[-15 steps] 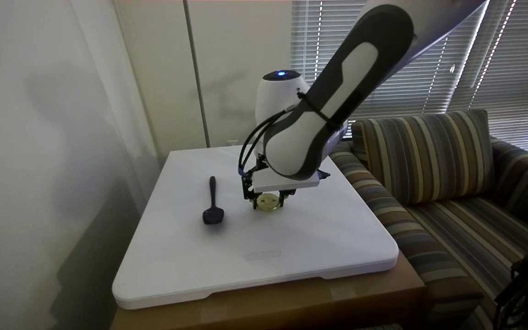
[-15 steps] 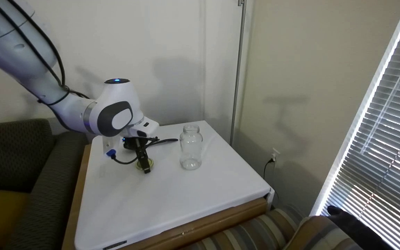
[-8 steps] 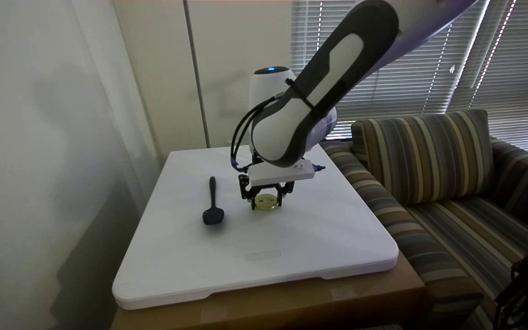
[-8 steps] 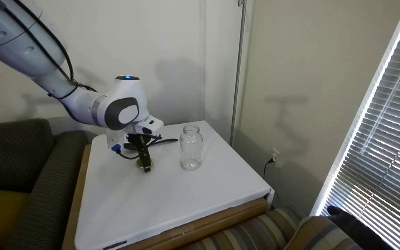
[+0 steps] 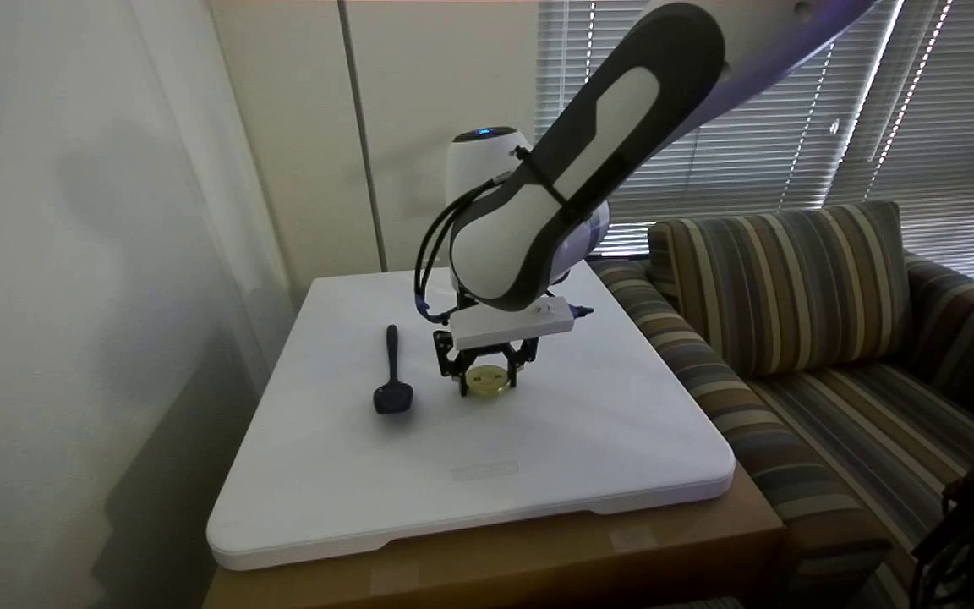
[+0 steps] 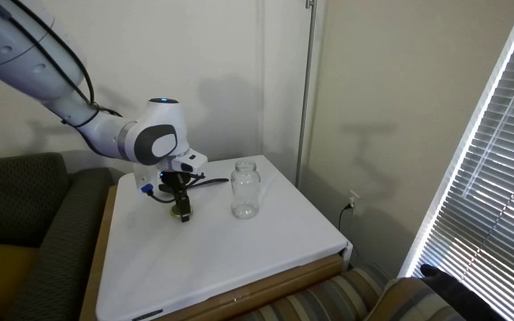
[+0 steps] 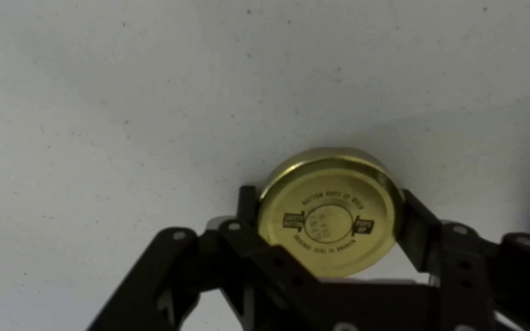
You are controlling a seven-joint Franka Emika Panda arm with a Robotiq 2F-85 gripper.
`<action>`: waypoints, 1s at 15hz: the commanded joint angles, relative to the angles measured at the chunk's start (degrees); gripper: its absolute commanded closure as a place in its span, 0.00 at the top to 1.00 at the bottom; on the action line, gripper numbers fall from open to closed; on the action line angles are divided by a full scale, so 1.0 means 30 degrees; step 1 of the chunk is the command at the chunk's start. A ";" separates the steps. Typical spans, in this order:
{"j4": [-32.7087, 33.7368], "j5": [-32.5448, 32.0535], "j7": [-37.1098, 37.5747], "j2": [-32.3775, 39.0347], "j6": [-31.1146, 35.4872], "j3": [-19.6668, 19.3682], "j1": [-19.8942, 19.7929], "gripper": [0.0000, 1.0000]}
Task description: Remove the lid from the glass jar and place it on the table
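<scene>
Pincer (image 5: 488, 385) was clamped across the lid (image 7: 328, 223) rim to rim, at or just above the worktop (image 5: 352, 486) (couldn't tell), jar (image 6: 245, 192) off right in an exterior view.

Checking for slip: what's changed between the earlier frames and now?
The gripper, still gripping the lid, moved slightly picture-left in both exterior views, lid along with it; the wrist came more upright. Nothing newly grasped or released. The glass jar and black utensil stayed put.
</scene>
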 commanded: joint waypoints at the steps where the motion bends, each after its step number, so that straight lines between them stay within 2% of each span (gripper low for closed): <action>1: 0.0553 0.0172 -0.0346 0.0600 -0.0412 -0.0038 0.0133 0.93; 4: 0.0538 0.0159 -0.0229 0.0669 -0.0300 -0.0094 0.0283 1.00; 10: -0.0102 -0.0075 -0.0206 -0.0170 -0.0458 -0.0331 0.0689 1.00; 15: -0.0701 -0.1125 0.0324 -0.1734 -0.1724 -0.1520 0.1667 1.00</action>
